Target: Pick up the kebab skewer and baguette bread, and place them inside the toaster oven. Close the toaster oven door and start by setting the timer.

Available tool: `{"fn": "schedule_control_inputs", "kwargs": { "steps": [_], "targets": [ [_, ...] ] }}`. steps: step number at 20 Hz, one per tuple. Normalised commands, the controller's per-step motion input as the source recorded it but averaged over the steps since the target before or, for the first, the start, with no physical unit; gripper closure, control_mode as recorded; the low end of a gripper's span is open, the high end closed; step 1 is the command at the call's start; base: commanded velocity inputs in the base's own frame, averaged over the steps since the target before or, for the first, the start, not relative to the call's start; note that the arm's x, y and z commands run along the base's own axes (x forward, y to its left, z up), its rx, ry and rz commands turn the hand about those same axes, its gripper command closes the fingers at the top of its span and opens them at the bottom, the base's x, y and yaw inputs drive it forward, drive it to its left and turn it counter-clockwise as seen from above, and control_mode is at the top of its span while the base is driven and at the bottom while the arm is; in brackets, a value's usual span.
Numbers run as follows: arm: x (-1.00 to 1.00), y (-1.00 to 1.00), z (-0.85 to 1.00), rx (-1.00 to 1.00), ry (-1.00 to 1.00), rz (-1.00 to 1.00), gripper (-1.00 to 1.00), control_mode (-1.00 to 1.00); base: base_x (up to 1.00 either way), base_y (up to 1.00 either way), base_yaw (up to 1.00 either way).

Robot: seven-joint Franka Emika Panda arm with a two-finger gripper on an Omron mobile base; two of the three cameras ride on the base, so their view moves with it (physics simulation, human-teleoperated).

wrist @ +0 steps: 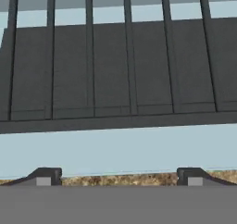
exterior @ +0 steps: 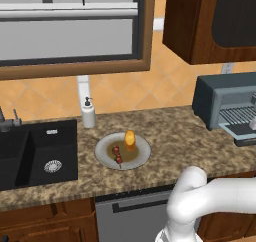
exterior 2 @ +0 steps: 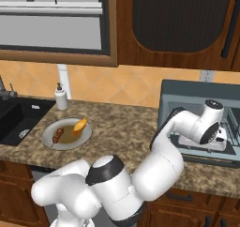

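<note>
The kebab skewer (exterior: 118, 155) (exterior 2: 58, 136) and the orange-yellow baguette bread (exterior: 130, 138) (exterior 2: 80, 125) lie side by side on a grey plate (exterior: 105, 153) (exterior 2: 49, 141) on the counter. Far to their right stands the blue-grey toaster oven (exterior: 210, 93) (exterior 2: 187, 87). The toaster oven door (exterior: 246, 132) (exterior 2: 206, 158) is folded down open, and the wire rack (wrist: 111, 65) (exterior: 239, 115) is bare. My hand hovers at the oven's mouth above the door. In the hand view my gripper (wrist: 119, 177) is open, its fingertips (wrist: 46, 177) wide apart with nothing between them.
A white soap bottle (exterior: 88, 113) (exterior 2: 61, 97) stands behind the plate, beside the black sink (exterior: 35, 153) (exterior 2: 14, 120). Wooden cabinets (exterior: 210, 21) hang above the oven. My white arm arches over the counter's front edge (exterior 2: 159, 155).
</note>
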Motion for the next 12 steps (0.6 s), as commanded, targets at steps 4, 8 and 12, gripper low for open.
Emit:
{"fn": "schedule_control_inputs", "kwargs": {
  "steps": [4, 8, 12],
  "targets": [
    [-0.68, 0.0, 0.19, 0.0, 0.11, 0.0, -1.0, -1.0, 0.0, 0.0, 0.0],
    [-0.4, 0.53, 0.57, 0.0, 0.15, 0.0, -1.0, -1.0, 0.0, 0.0, 0.0],
    [-0.19, 0.94, 0.25, 0.0, 0.06, 0.0, -1.0, -1.0, 0.0, 0.0, 0.0]
  ]
}}
